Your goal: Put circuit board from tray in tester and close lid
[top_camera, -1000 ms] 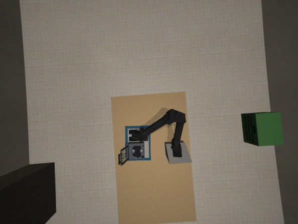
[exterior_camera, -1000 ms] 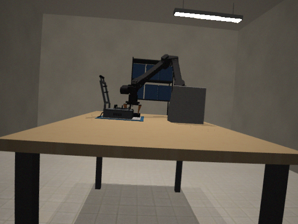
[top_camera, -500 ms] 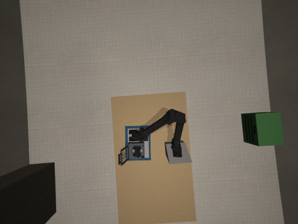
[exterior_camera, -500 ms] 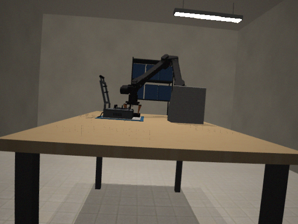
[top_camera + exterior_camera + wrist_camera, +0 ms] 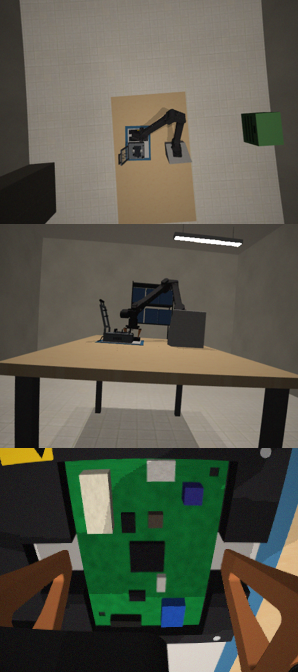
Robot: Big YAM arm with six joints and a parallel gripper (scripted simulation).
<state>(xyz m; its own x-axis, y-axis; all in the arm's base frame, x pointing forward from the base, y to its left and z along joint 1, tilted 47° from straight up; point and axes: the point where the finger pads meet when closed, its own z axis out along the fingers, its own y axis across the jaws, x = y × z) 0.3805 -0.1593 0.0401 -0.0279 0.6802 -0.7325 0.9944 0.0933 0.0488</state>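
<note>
Jaws (image 5: pixel 141 137) (image 5: pixel 132 334) spread wide, holding nothing, straddle the circuit board (image 5: pixel 147 548), which lies between them in its tray (image 5: pixel 245 503) pocket; each finger lines up with a side recess, presumably so both can grip its long edges.

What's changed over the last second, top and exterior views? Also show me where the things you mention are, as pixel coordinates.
Nothing visibly: the arm (image 5: pixel 156 124) (image 5: pixel 150 297) held its pose over the tray (image 5: pixel 130 134) (image 5: pixel 137 339) (image 5: pixel 30 508), and the tester's lid (image 5: pixel 119 159) (image 5: pixel 103 315) stayed raised. Nothing taken or released; the jaws are open.
</note>
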